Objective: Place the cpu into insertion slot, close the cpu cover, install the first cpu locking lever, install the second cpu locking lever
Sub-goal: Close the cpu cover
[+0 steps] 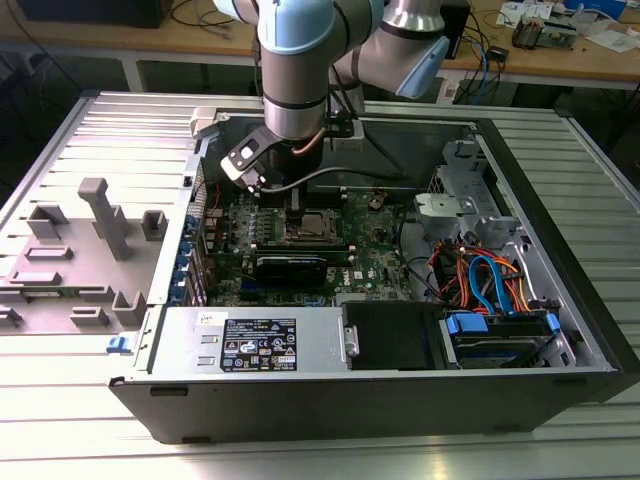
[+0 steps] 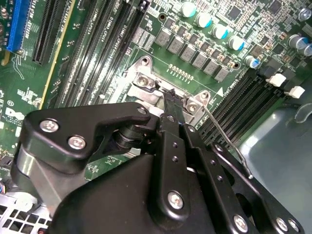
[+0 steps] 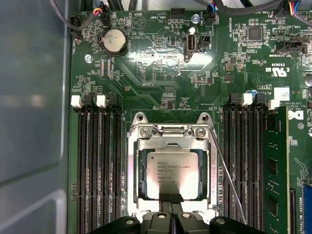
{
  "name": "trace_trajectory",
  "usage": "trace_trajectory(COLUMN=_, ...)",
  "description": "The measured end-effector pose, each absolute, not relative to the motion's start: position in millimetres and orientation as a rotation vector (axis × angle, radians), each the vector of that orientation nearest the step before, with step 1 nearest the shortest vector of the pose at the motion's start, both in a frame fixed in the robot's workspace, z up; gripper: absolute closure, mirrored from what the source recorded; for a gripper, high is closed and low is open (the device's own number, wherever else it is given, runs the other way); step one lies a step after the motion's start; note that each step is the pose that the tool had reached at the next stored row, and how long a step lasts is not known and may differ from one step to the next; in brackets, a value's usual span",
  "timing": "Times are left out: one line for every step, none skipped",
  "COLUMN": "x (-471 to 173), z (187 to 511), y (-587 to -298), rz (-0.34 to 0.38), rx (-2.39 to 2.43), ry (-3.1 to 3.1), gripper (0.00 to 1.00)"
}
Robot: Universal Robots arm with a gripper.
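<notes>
Nearest you in the exterior view, the grey power supply (image 1: 250, 345) is lying along the front wall of the open computer case (image 1: 590, 300), which is sitting on the ribbed metal bench (image 1: 80, 430). A drive with blue cables (image 1: 490, 280) is lying towards the exterior view's right. Just behind the power supply, a long black card (image 1: 290, 267) is standing on the green motherboard (image 1: 375, 250). Behind the card, the claw (image 1: 298, 205) is reaching down onto the socket area. In the first wrist view you are seeing the claw (image 3: 170, 199) with its fingers pressed together and nothing showing between them, its tips sitting at one edge of the cpu (image 3: 173, 170). Whether they are touching the chip, you cannot tell. The cpu is lying flat in the insertion slot (image 3: 142, 175), and the cpu cover (image 3: 212, 170) is lying down around it, framing the chip in its window. One wire locking lever (image 3: 228, 180) is slanting away from a corner of the cover, crossing over the black memory slots (image 3: 97, 161) beside it. Farther along the board a coin battery (image 3: 113, 41) is sitting. In the exterior view the robot arm (image 1: 295, 60) is rising above the case.
</notes>
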State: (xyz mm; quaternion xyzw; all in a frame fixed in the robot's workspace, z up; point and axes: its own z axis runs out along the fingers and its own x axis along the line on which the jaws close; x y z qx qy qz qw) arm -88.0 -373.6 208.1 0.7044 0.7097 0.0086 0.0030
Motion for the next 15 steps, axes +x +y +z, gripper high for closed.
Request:
trace_trajectory(x=-88.1, z=209.9, y=-373.8, rz=0.025, rx=2.209, ry=2.225, gripper=0.89)
trace_trajectory(x=-88.1, z=211.2, y=-373.8, rz=0.026, rx=2.209, ry=2.225, gripper=0.89)
trace_trajectory(x=-86.8, z=211.4, y=-373.8, rz=0.025, rx=2.208, ry=2.225, gripper=0.89)
trace_trajectory(x=-84.6, z=211.4, y=-373.8, rz=0.025, rx=2.208, ry=2.225, gripper=0.89)
trace_trajectory(x=-81.7, z=211.4, y=-373.8, rz=0.025, rx=2.209, ry=2.225, gripper=0.89)
trace_trajectory(x=-78.0, z=211.4, y=-373.8, rz=0.025, rx=2.209, ry=2.225, gripper=0.89)
trace_trajectory(x=-75.3, z=211.4, y=-373.8, rz=0.025, rx=2.209, ry=2.225, gripper=0.89)
trace_trajectory(x=-72.0, z=211.4, y=-373.8, rz=0.025, rx=2.208, ry=2.226, gripper=0.89)
trace_trajectory(x=-69.4, z=211.4, y=-373.8, rz=0.025, rx=2.208, ry=2.226, gripper=0.89)
trace_trajectory(x=-65.9, z=211.4, y=-373.8, rz=0.025, rx=2.209, ry=2.225, gripper=0.89)
trace_trajectory(x=-63.9, z=211.4, y=-373.8, rz=0.025, rx=2.209, ry=2.225, gripper=0.89)
trace_trajectory(x=-62.7, z=211.4, y=-373.9, rz=0.025, rx=2.208, ry=2.225, gripper=0.89)
trace_trajectory(x=-62.6, z=211.4, y=-373.9, rz=0.025, rx=2.208, ry=2.225, gripper=0.89)
trace_trajectory(x=-62.6, z=211.4, y=-373.9, rz=0.025, rx=2.209, ry=2.225, gripper=0.89)
trace_trajectory(x=-62.5, z=211.4, y=-373.8, rz=0.025, rx=2.209, ry=2.225, gripper=0.89)
